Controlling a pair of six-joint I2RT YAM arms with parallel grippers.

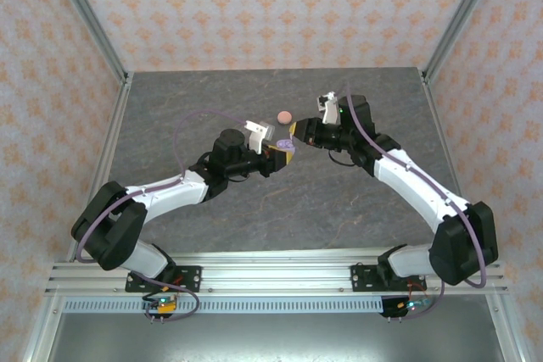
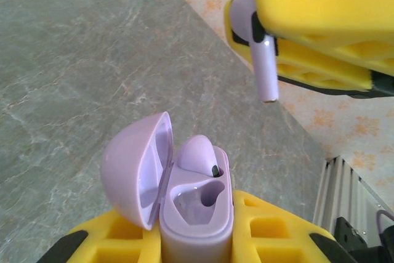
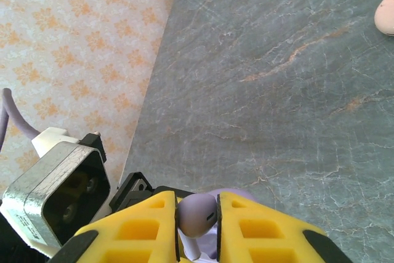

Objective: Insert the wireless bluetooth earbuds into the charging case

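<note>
- The left end effector (image 1: 285, 153) is clenched on a round lavender plastic charging case (image 2: 197, 229). It holds the case above the middle of the grey stone-patterned counter (image 1: 322, 209), a little toward the far edge.
- The domed lid (image 2: 132, 170) of the case stands open to one side. The lower part of the case is hidden between the yellow pads.
- A second lavender earbud (image 2: 198, 152) sits in the case. Only its rounded top shows. Beside it there is an empty socket (image 2: 197, 200).
- The right end effector (image 1: 297, 133) is grasping a lavender stemmed earbud (image 2: 265, 66), just beside the case but not touching it.
- In the left wrist view the stem hangs out and the head is partly covered by the pads. In the right wrist view the head shows and the stem is cut off by the bottom edge.
- A small round pale pink object (image 1: 285, 116) lies on the counter, nearer the far edge. It is too small to tell if it is open or closed.
</note>
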